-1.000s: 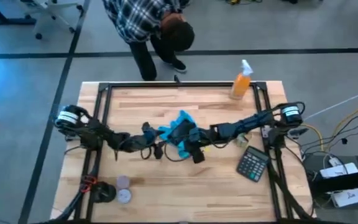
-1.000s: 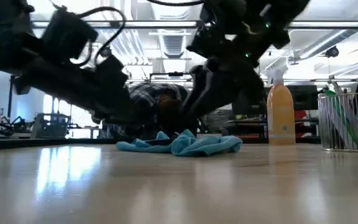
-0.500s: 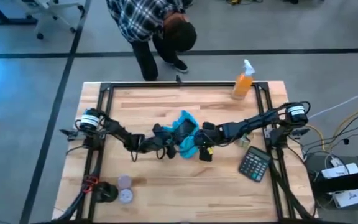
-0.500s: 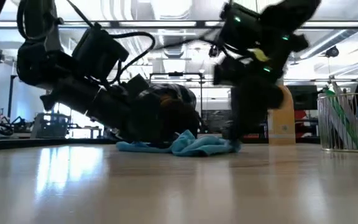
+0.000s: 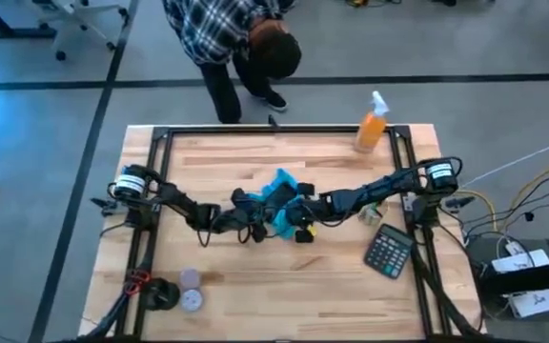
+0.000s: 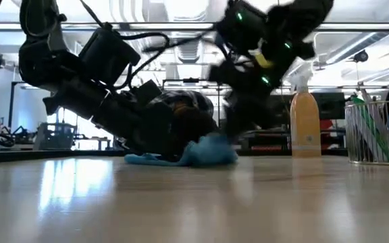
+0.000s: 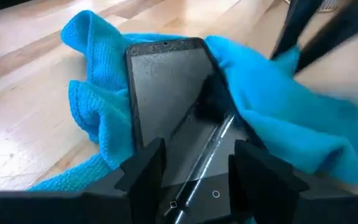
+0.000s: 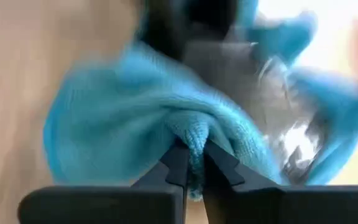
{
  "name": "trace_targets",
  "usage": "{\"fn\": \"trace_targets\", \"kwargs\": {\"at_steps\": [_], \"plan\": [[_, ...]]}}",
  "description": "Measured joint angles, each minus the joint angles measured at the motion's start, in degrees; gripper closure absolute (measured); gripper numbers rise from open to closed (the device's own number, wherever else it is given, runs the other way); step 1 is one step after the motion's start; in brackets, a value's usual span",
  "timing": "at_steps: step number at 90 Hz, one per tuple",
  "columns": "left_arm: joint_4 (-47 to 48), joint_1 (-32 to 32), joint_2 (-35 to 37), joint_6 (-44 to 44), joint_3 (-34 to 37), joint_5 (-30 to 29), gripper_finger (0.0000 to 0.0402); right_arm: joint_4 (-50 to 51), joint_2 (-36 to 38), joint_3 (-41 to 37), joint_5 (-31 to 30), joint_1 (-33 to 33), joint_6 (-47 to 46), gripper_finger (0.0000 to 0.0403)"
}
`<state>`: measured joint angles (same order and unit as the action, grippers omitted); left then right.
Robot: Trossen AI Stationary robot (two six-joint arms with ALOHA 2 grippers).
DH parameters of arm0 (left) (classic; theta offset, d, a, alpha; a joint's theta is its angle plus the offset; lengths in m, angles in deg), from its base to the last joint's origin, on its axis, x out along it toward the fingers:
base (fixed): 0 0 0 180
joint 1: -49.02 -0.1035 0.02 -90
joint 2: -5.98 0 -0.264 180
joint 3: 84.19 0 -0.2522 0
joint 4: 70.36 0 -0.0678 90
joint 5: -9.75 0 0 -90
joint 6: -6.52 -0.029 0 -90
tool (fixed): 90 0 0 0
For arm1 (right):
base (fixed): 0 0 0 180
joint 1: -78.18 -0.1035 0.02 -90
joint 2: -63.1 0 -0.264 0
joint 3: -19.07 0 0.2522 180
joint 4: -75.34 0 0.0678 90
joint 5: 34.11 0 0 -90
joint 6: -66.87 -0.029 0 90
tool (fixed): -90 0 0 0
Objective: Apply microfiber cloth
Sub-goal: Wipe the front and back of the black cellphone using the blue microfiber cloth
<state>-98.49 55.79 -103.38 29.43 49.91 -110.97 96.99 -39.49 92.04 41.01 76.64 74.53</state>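
The microfiber cloth (image 7: 278, 106) lies bunched at table (image 5: 255, 276) centre, draped around and partly over the black phone (image 7: 166, 93). Right gripper (image 8: 192, 163) is pinched on a cloth fold. Left gripper (image 7: 194, 165) rests over the phone's near end, fingers apart

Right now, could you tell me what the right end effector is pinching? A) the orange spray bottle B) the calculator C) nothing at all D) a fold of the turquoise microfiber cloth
D: in the right wrist view, the right end effector is shut on a bunched fold of the microfiber cloth, beside the black phone.
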Motion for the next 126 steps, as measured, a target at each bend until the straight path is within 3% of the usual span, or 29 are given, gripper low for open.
{"fn": "trace_targets", "kwargs": {"at_steps": [21,37,68,78,103,126], "plan": [[0.37,0.58,0.54,-2.02,0.28,0.66,0.0218,-1.71,-1.64,6.37,0.79,4.64,6.12,0.0402],[0.87,1.34,2.4,-3.82,0.56,0.68,0.0221,-7.46,-6.43,4.69,5.96,8.39,5.89,0.0402],[22.42,5.55,19.99,-4.72,1.22,4.31,0.0217,-17.85,-13.34,2.76,5.15,9.55,2.87,0.0403],[19.43,7.72,23.58,-6.31,1.38,2.94,0.0224,-18.96,-14.51,2.51,4.98,9.57,1.88,0.0403],[-5.98,5.94,11.56,-12.53,3.06,0.16,0.0244,-19.8,-12.76,2.21,6.43,9.24,3.6,0.0403],[-8.5,-1.35,2.73,-4.27,3.73,0.17,0.0265,-13.25,-9.24,1.84,8.46,8.72,5.31,0.0403]]}}
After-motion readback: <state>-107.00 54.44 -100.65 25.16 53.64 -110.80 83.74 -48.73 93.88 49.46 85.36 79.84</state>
